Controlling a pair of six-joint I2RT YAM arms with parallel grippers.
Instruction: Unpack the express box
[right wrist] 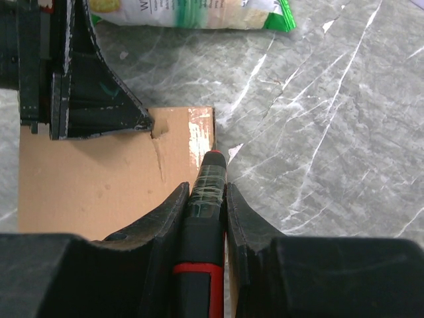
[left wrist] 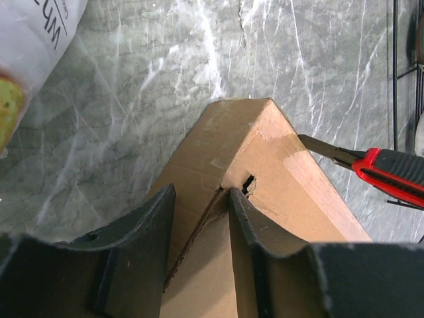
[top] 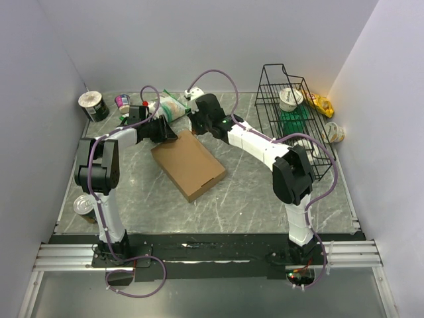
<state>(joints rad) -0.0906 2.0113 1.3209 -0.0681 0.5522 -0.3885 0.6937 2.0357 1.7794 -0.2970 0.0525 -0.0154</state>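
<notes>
My left gripper (left wrist: 201,193) straddles the far corner of the one express box (top: 189,164), which lies mid-table. My right gripper (right wrist: 207,189) clamps one red-and-black knife (right wrist: 205,228), its blade at that same crowded corner. Just beyond lies one snack bag (right wrist: 192,12). One wire basket (top: 291,122) stands to the right.

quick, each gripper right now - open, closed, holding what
Left gripper: part open, astride a corner of the express box.
Right gripper: closed on a red-and-black utility knife, blade at the box's edge.
</notes>
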